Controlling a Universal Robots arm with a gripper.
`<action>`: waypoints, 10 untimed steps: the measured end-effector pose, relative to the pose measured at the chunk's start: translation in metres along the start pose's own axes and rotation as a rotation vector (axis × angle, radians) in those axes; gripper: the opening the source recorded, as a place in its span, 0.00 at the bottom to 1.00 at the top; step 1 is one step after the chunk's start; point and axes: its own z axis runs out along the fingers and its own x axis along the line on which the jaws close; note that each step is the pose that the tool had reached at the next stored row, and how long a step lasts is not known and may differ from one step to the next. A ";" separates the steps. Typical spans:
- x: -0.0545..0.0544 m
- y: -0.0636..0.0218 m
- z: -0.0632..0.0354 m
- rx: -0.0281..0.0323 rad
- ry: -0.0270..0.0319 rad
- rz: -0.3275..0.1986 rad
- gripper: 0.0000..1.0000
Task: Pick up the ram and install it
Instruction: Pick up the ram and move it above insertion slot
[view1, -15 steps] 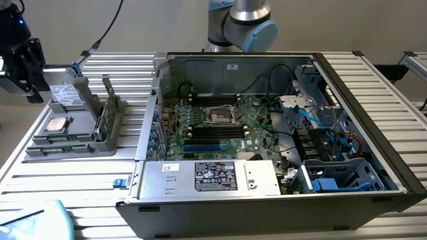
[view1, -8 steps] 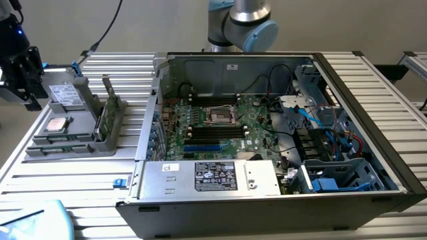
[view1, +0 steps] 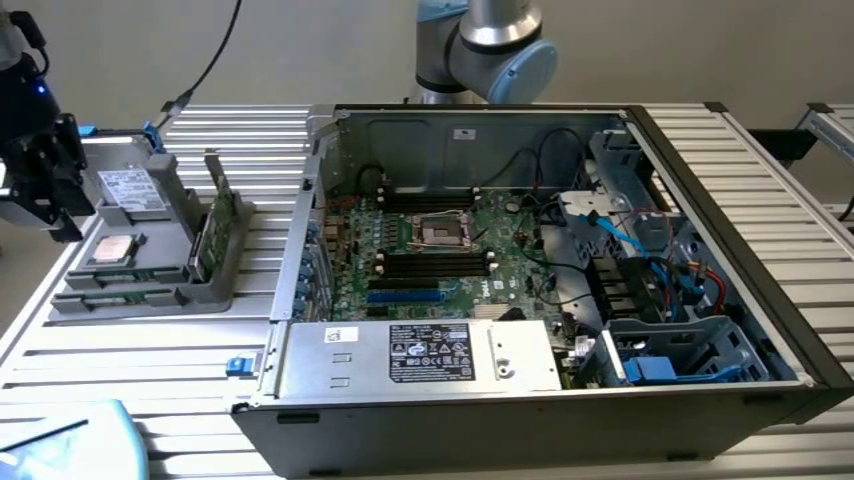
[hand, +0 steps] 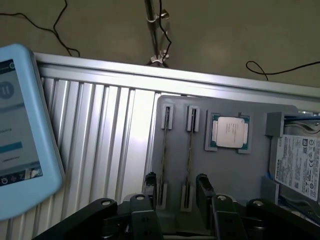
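Observation:
My gripper (view1: 59, 222) hangs at the exterior view's far left, over the grey parts tray (view1: 174, 290). In the wrist view the gripper (hand: 176, 184) is open, its two black fingers (hand: 202, 186) held apart just above the tray (hand: 260, 115). Between the fingers run two narrow slots, each holding a thin stick seen edge-on; both sticks are ram (hand: 190, 157). A strip of green ram (view1: 123, 297) shows along the tray's front. Nothing is held. Black memory slots (view1: 434, 262) lie on the motherboard inside the open case.
The tray also carries a square silver processor (hand: 230, 131), a labelled hard drive (hand: 300, 162) and an upright green card with a bracket (view1: 214, 230). The open computer case (view1: 747, 330) stands beside the tray. A pale blue pendant (hand: 20, 130) lies on the slatted table.

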 end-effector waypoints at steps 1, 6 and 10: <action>0.001 0.0000 0.0018 0.0001 0.0002 -0.002 0.45; 0.004 -0.0004 0.0111 0.0003 0.0014 -0.015 0.45; 0.005 -0.0009 0.0183 0.0006 0.0029 -0.033 0.45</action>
